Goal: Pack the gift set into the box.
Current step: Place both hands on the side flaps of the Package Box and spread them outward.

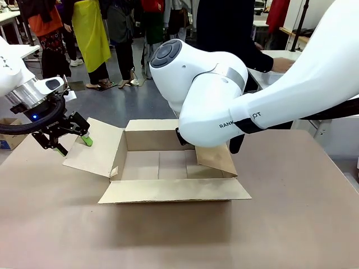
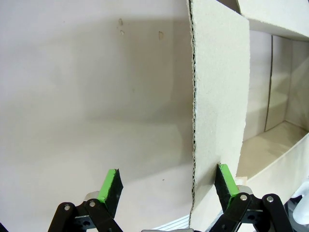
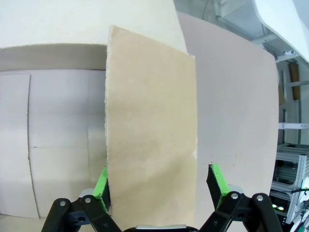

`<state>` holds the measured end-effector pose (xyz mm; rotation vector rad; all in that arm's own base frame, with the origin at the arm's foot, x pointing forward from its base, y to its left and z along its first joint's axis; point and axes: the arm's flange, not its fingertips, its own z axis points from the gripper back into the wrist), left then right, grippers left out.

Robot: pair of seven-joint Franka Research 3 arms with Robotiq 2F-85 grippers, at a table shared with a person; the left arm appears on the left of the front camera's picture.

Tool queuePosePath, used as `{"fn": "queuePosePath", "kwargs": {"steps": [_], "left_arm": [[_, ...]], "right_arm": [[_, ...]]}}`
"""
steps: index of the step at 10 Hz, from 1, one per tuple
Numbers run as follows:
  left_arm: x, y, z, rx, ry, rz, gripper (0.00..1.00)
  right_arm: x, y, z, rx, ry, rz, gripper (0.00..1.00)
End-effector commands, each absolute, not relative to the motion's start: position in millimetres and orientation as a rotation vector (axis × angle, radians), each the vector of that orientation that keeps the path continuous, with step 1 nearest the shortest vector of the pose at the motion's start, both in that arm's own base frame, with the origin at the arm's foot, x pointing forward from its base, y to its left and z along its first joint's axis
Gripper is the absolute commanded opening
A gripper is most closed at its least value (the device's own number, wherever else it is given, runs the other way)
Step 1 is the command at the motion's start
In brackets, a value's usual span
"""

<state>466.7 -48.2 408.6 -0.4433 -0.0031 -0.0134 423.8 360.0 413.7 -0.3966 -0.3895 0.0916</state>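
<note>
Your box [image 1: 168,190] sits open in the middle of the table [image 1: 291,218], near flap folded flat outward, far flap leaning back outward.

Left gripper [image 1: 73,145]: at the box's left side, over the outer edge of the left flap [image 1: 92,148], which slopes up and out. Fingers spread, gripping nothing. In the left wrist view, the left gripper [image 2: 167,179] straddles the raw corrugated edge of that flap [image 2: 217,96]. One green pad [image 2: 110,182] stands clear over the table. The other is against the flap's face, and you cannot tell whether it touches.

Right gripper [image 3: 159,182]: also spread wide, not clamped. In the right wrist view, the right flap [image 3: 149,121] rises between its fingers, one pad just at the flap's edge, the other well apart from it. In the front view the right arm crosses over the box's far right corner, above that flap [image 1: 216,159].
</note>
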Motion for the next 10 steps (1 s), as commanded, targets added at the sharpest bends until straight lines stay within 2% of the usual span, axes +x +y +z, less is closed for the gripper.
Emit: {"fn": "queuePosePath", "kwargs": {"steps": [1, 6, 7, 10], "left_arm": [[464.6, -48.4, 410.3, -0.429, -0.006, -0.005, 1.0], [464.6, -48.4, 410.3, -0.429, -0.006, -0.005, 1.0], [464.6, -48.4, 410.3, -0.429, -0.006, -0.005, 1.0], [464.6, -48.4, 410.3, -0.429, -0.006, -0.005, 1.0]], "right_arm": [[427.3, 365.0, 419.0, -0.438, -0.42, 0.049, 1.0], [416.9, 303.1, 453.9, -0.423, -0.419, -0.08, 1.0], [411.3, 280.8, 458.2, -0.374, -0.415, -0.113, 1.0], [391.6, 211.1, 446.0, -0.08, -0.362, -0.14, 1.0]]}}
